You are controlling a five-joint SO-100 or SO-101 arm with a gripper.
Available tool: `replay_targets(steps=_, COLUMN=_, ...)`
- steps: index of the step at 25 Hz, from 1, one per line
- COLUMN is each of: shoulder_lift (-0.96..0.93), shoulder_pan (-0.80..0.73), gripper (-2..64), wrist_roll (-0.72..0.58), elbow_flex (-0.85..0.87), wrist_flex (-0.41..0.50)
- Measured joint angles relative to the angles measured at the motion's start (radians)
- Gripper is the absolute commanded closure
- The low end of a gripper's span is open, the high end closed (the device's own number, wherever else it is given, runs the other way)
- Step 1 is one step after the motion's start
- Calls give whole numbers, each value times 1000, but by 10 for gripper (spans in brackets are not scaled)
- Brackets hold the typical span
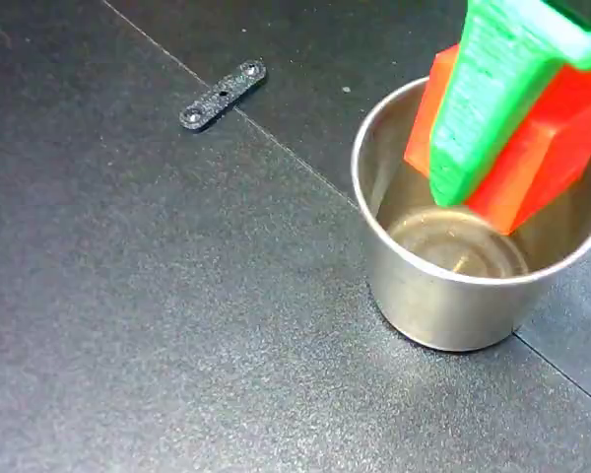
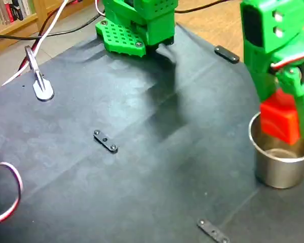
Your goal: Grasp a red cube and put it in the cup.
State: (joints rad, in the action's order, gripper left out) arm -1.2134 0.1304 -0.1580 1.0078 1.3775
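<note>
Setting: dark matte desk (image 2: 142,187) with faint seams across it; a bookshelf edge and wooden floor show at the top of the wider fixed view.
Red cube: the red cube (image 1: 552,148) hangs tilted, one corner pointing down, its lower part already below the rim line of the cup (image 1: 443,296); in the wider fixed view it (image 2: 279,120) sits just over the rim.
Cup: upright steel cup (image 2: 281,169), empty, its shiny bottom bare.
Pincer: the green pincer (image 1: 453,192) is clamped on the cube, one finger (image 1: 483,108) crossing the front face; the other finger is hidden behind the cube, so its contact is presumably on the far face.
Key relation: cube lies straight below the pincer and directly above the cup's mouth, with the finger tip inside the rim circle; the cube looks closer to the far wall than the centre.
Judgement: release is the step at hand; the tilted corner may strike the bottom and the cube may rattle.
Surroundings: small black bars (image 1: 223,95) (image 2: 106,141) lie well apart from the cup; arm base (image 2: 137,25) and cables (image 2: 50,25) beyond.
</note>
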Motion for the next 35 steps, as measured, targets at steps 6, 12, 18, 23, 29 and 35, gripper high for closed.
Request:
replay_targets(steps=6, shoulder_lift=0, shoulder_pan=0, gripper=353, wrist_roll=0, elbow_flex=0, wrist_flex=0)
replay_targets(steps=12, shoulder_lift=0, shoulder_pan=0, gripper=353, wrist_roll=0, elbow_flex=0, wrist_flex=0)
replay_targets(steps=18, shoulder_lift=0, shoulder_pan=0, gripper=353, wrist_roll=0, elbow_flex=0, wrist_flex=0)
replay_targets(steps=23, shoulder_lift=0, shoulder_pan=-2, gripper=362, wrist_roll=0, elbow_flex=0, wrist_flex=0)
replay_targets(steps=29, shoulder_lift=-163, shoulder_pan=-2, gripper=363, wrist_roll=0, elbow_flex=0, wrist_flex=0)
replay_targets(steps=35, shoulder_lift=-385, shoulder_pan=-6, gripper=364, wrist_roll=0, elbow_flex=0, wrist_flex=3)
